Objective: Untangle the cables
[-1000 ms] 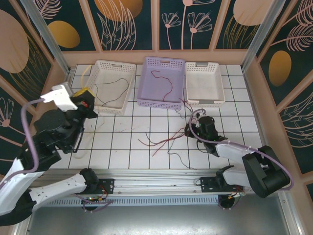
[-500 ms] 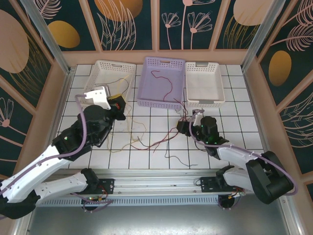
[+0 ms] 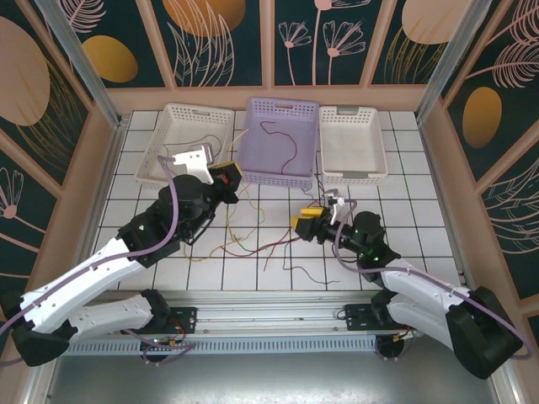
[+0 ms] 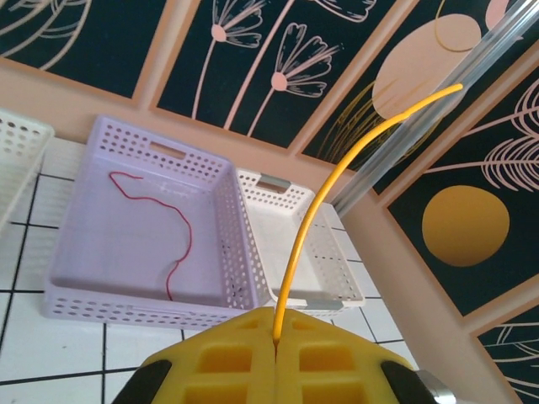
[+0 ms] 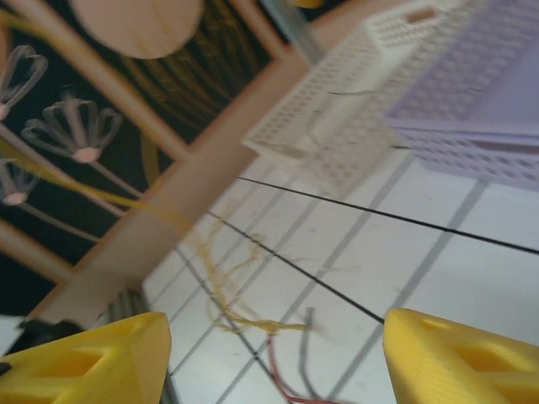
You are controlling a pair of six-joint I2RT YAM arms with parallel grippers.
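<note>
**Left gripper** (image 4: 276, 330): the jaws are clenched on a thin yellow wire (image 4: 324, 198). The wire rises from between the yellow pads and arcs to the right. In the top view this gripper (image 3: 229, 179) sits just near of the lavender perforated plastic basket (image 3: 253, 174).

**Right gripper** (image 5: 274, 353): the jaws are released, with the yellow fingers wide apart and nothing between them. In the top view it (image 3: 308, 222) sits over the white tiled table (image 3: 404, 219), right of centre.

**Cables:** a loose tangle of red, yellow and black wires (image 3: 253, 244) lies on the tiles between the two grippers. A single thin red wire (image 3: 285, 145) lies inside the lavender basket. White perforated plastic baskets stand to its left (image 3: 168, 160) and right (image 3: 354, 174).
</note>
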